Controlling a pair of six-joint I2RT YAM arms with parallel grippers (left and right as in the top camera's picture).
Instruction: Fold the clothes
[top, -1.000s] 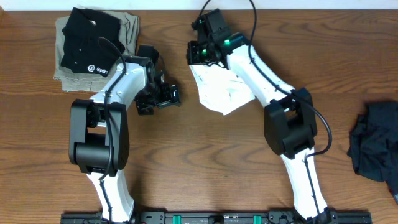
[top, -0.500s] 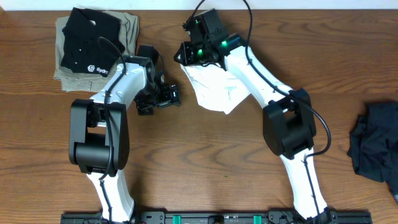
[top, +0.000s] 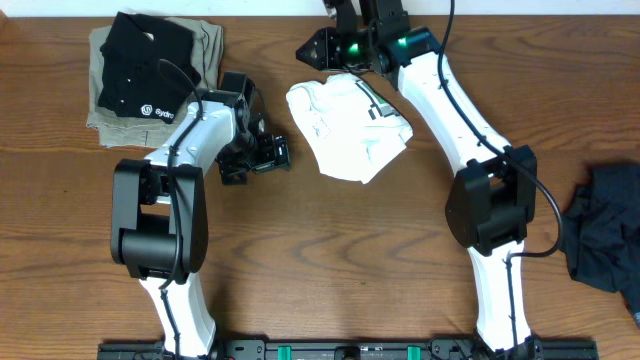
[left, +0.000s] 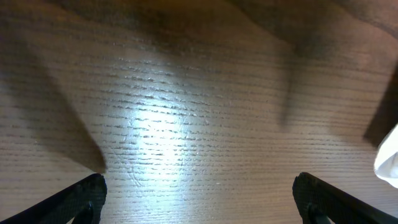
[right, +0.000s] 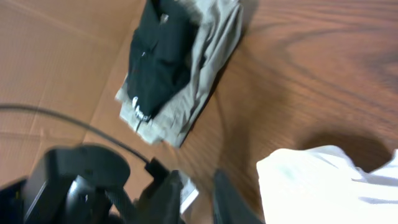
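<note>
**Shirt part-folded at the table's far middle, no grip on it**

The shirt is seen as a lumpy, wrinkled wedge of soft white cloth, lying on the table between the two arms. The right gripper is held just beyond its far edge, jaws barely parted, with nothing seen between them. The left gripper is spread wide over bare wood beside the shirt. The fold is judged unfinished. A fresh pinch on a loose edge is called for next, and limp cloth may sag or bunch when lifted. The wood is grained and glossy.
</note>
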